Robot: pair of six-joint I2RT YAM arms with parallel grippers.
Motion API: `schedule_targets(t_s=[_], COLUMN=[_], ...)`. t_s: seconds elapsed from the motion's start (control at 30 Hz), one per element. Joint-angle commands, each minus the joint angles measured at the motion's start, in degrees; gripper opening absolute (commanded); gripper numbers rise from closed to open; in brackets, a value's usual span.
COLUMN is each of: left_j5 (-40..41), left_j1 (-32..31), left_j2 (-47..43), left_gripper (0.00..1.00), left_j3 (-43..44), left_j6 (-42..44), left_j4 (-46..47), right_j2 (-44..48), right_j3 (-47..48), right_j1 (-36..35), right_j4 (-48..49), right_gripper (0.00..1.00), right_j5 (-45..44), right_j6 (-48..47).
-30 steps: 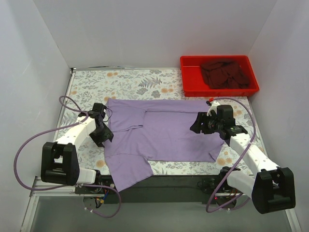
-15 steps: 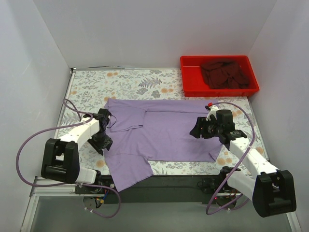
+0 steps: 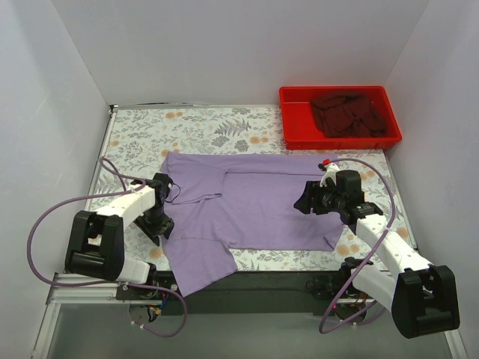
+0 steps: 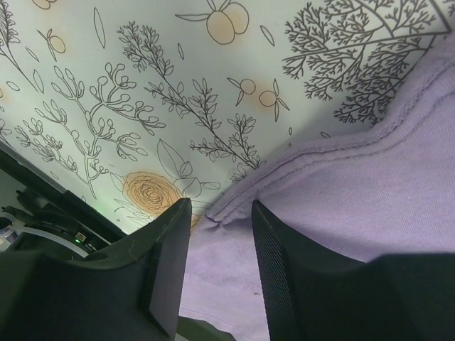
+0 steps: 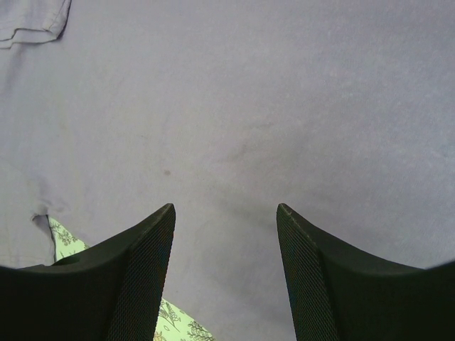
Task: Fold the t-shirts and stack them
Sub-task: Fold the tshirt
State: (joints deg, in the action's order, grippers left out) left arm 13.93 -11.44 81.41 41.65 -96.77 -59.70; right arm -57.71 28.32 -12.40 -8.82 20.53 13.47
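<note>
Floral tabletop (image 3: 194,127) is carrying the lavender t-shirt (image 3: 254,202), spread at centre. Left gripper (image 4: 221,213), jaws spread, is straddling its left hem; right gripper (image 5: 225,209), likewise spread, is hovering over its right part. Maroon t-shirt (image 3: 348,112) is lying in red tray (image 3: 284,112).

So the left arm (image 3: 123,203) is tucked in pretty tight, elbow bent, with the left hand (image 3: 159,223) pointed down and sitting low. Its fingers (image 4: 167,270) are parted by just a narrow gap. The right arm (image 3: 382,239) stretches forward and inward, and the right hand (image 3: 305,200) tilts down, fingers (image 5: 135,277) spread noticeably wider apart.
</note>
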Motion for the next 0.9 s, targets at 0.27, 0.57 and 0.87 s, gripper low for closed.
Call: schedule_targets(t_s=[0.27, 0.57, 0.87], left_j5=[-4.87, -4.53, -2.07], left_j1=[-0.69, -0.69, -0.69], left_j2=[5.52, 2.80, -2.12], left_gripper=[0.26, 0.00, 0.00], left_j3=[-5.96, -6.84, -0.26], left_j6=[-2.46, -3.25, -1.84], left_j4=[11.36, 11.89, 4.08], right_j2=[0.58, 0.85, 1.64], right_j3=[-0.19, -0.45, -0.54], right_j1=[-0.08, 0.10, 0.01], right_j4=[2.32, 2.23, 0.57], right_gripper=[0.66, 0.66, 0.65], right_j5=[0.30, -0.58, -3.39], right_j6=[-0.47, -0.38, 0.06])
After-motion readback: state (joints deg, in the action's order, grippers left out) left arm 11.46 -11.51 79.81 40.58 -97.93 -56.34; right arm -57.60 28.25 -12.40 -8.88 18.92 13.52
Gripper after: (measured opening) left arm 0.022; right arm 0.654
